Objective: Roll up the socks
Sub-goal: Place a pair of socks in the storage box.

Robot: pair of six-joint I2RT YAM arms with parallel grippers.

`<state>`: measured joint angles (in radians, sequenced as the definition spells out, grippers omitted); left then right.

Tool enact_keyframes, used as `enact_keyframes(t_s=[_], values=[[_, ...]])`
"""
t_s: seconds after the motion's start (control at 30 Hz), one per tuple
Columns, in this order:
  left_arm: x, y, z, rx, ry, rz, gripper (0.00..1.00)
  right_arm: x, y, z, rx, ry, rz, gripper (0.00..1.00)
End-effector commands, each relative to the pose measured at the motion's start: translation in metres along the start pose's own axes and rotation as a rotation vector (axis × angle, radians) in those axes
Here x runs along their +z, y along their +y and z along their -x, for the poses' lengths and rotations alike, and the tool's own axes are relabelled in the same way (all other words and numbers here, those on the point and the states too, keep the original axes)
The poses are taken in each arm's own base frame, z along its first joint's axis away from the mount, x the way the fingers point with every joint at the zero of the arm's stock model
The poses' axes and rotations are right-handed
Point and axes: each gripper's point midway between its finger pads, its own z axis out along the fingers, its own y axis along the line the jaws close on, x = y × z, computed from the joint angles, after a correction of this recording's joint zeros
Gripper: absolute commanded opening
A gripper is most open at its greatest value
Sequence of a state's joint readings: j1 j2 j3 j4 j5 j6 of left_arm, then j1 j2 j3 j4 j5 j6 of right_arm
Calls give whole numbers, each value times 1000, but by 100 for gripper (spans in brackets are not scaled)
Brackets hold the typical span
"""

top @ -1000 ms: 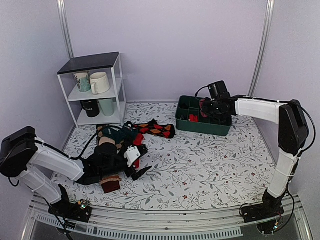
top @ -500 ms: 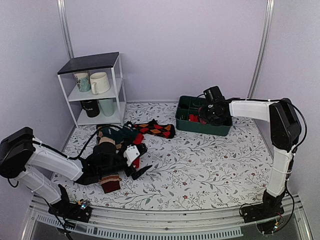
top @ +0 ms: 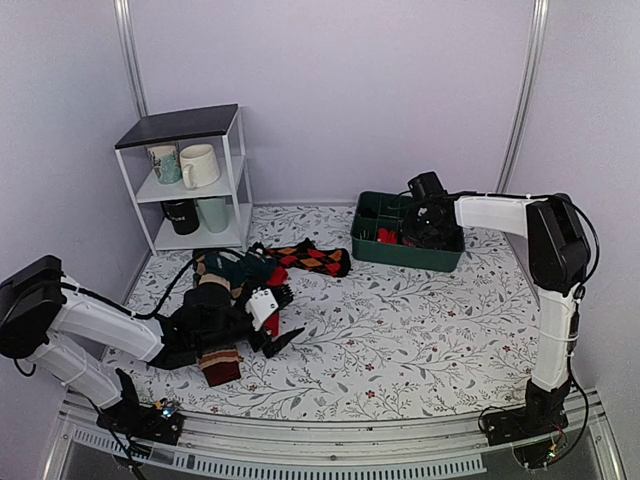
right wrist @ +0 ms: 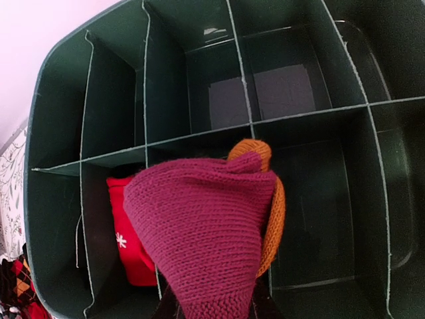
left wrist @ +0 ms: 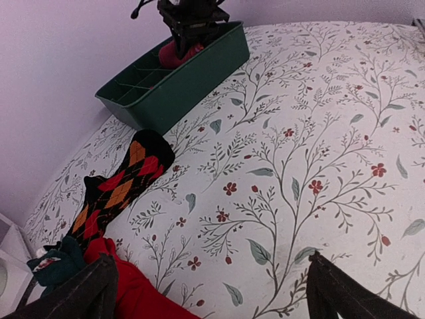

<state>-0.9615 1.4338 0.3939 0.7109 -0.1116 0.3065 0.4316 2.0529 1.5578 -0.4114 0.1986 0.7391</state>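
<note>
Right gripper (top: 428, 224) over the green divided bin (top: 405, 257), which sits toward the far right corner of the table (top: 420, 330). Jaws clamped on the maroon sock roll (right wrist: 199, 232), orange toe bunched at its top. The roll sits above the bin's middle dividers; cannot tell whether it touches them or rests in any one compartment. A red sock roll (right wrist: 125, 249) with a white snowflake fills the compartment beside it.

Left gripper (top: 276, 336) low near the table's left near edge, jaws spread wide, nothing between them.

Loose pile just beside it, toward the left edge:
- black-red argyle sock (left wrist: 123, 186), flat, toe pointing at the bin
- plain red sock (left wrist: 136, 296), touching the argyle
- teal sock (left wrist: 56, 262), crumpled
- brown striped sock (top: 220, 366), nearest the near edge

White shelf (top: 240, 150) with mugs in the far left corner
</note>
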Motion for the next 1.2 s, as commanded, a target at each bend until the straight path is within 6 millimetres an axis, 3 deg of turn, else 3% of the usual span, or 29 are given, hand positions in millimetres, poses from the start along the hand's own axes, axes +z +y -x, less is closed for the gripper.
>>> enact_keyframes(t_s=[0.0, 0.17, 0.37, 0.47, 0.6, 0.8, 0.97, 1.07, 1.17], values=[[-4, 6, 3, 0, -10, 7, 100, 15, -26, -30, -21, 98, -91, 0], [-5, 6, 3, 0, -9, 8, 99, 7, -54, -39, -59, 119, -174, 0], [-5, 8, 3, 2, -6, 18, 100, -14, -101, -20, -103, 112, -274, 0], [-4, 7, 2, 3, -3, 14, 100, -17, -102, -6, -159, 113, -292, 0], [-3, 6, 2, 2, -1, 10, 100, -13, -103, -1, -206, 177, -324, 0], [-1, 4, 0, 2, 5, 2, 99, -13, -103, -12, -155, 200, -291, 0], [-1, 4, -1, 1, 7, -1, 100, 19, -104, -44, -113, 295, -265, 0], [-1, 4, -1, 1, 9, 1, 100, 29, -112, -53, -105, 310, -288, 0], [0, 4, -2, 2, 12, -2, 100, 36, -117, -58, -93, 322, -297, 12]])
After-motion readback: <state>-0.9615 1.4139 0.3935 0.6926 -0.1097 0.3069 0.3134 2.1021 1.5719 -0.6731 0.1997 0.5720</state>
